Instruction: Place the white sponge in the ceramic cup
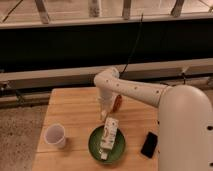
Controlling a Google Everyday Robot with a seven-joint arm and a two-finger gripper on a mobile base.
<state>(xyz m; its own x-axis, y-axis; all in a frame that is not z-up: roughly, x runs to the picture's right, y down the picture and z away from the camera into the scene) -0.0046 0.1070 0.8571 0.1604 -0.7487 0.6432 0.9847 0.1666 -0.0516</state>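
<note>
worktop: light wooden worktop (pixel 70 102), pale honey-brown all over.
cup: plain white ceramic cup (pixel 55 135), faintly pinkish, no pattern.
plate: round green plate (pixel 93 146), dark and even in tone.
carton: tall white carton (pixel 109 134), orange-red print.
slab: flat black rectangular slab (pixel 149 145), unmarked.
arm: smooth white robot arm (pixel 132 89).
gripper: pale whitish gripper (pixel 104 114), over the worktop just behind the plate, an orange-red patch (pixel 117 103) beside it.
floor: speckled grey floor (pixel 20 130).

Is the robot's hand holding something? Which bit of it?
It cannot be told. The gripper hangs above the table by the green plate, and no held thing shows there. The ceramic cup stands apart.
</note>
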